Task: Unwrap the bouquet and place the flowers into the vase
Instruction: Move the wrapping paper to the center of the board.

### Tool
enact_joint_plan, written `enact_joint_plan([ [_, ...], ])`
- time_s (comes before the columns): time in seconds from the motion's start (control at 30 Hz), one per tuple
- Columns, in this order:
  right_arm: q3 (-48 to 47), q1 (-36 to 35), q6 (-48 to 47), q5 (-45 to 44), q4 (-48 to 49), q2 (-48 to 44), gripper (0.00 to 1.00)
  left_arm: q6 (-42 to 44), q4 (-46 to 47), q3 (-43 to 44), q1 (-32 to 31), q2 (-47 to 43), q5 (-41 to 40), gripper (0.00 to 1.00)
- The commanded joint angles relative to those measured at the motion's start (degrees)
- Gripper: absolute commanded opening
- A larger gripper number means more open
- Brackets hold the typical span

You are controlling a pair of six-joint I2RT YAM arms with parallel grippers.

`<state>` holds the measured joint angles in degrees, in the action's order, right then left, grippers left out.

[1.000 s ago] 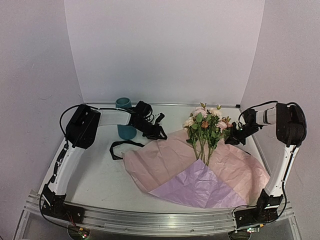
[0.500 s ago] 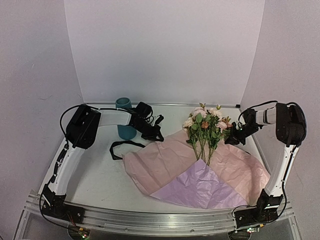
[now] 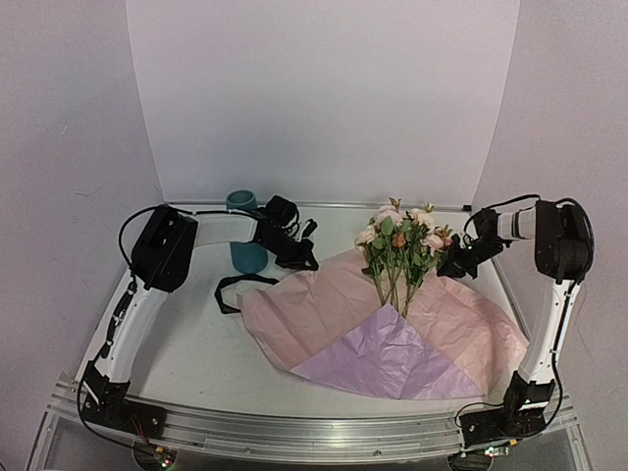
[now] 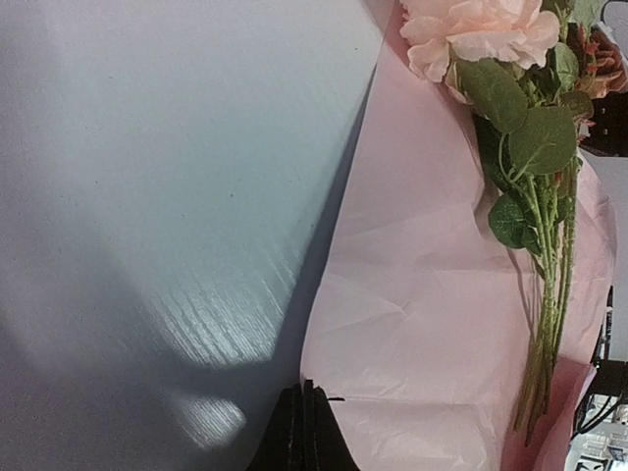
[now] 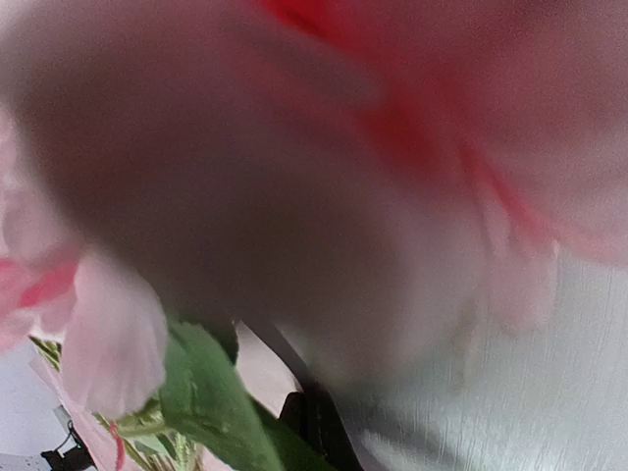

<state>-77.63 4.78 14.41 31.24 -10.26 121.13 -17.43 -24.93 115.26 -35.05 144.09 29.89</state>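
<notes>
1. Looking from above, we see the wrapping paper (image 3: 392,343) lying spread open on the table (image 3: 186,334), pink with a lilac part toward the near side.
2. The flowers (image 3: 397,245) rest on this paper, blooms toward the back wall and stem ends toward the middle of the sheet.
3. The vase (image 3: 247,257) stands upright at the far left, well apart from the flowers and partly hidden behind the left arm.
4. A black ribbon (image 3: 245,279) lies loose on the table just left of the paper.
5. The left gripper (image 3: 302,263) is clenched at the paper's far left edge; from its wrist view we cannot tell if the paper is pinched.
6. The right gripper (image 3: 453,267) is clenched too, pressed against the right side of the blooms. Its wrist view is mostly blurred pink petals, so what it grasps we cannot tell.
</notes>
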Motion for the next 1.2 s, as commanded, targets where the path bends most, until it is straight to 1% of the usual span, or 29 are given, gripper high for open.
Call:
enact_joint_plan([
  [0.0, -4.5, 0.1, 2.0, -0.8, -3.2, 4.5, 0.0, -1.4, -1.1, 5.3, 1.8, 3.4, -1.7, 0.0],
  [0.27, -12.0, 0.1, 4.8, 0.2, -3.4, 9.0, 0.0, -2.8, -1.0, 11.5, 3.1, 7.3, -3.5, 0.0],
  [0.4, -14.6, 0.1, 6.2, 0.3, -3.4, 10.8, 0.0, -3.0, -0.8, 13.2, 3.5, 8.7, -4.2, 0.0],
  [0.47, -15.4, 0.1, 7.1, -0.2, -3.4, 11.1, 0.01, -3.0, -0.7, 13.8, 3.5, 9.1, -3.7, 0.02],
  [0.6, -14.6, 0.1, 7.3, -1.6, -3.4, 8.8, 0.12, -2.6, -0.5, 13.4, 3.5, 7.9, -3.3, 0.19],
  [0.77, -10.7, 0.1, 5.9, -5.0, -3.5, 3.1, 0.24, -1.4, -0.5, 11.2, 3.1, 4.9, -4.7, 0.28],
  [0.87, -7.7, 0.1, 5.5, -6.9, -3.7, -0.6, 0.28, -1.1, -0.5, 10.3, 2.8, 3.6, -4.7, 0.3],
  [1.03, -3.5, 0.1, 5.6, -9.1, -3.9, -6.0, 0.36, -0.8, -0.5, 7.8, 1.7, 2.0, -4.5, 0.31],
  [1.17, -1.4, 0.1, 5.6, -9.8, -4.3, -9.5, 0.38, -0.3, -0.5, 6.7, 0.5, 1.2, -4.2, 0.32],
])
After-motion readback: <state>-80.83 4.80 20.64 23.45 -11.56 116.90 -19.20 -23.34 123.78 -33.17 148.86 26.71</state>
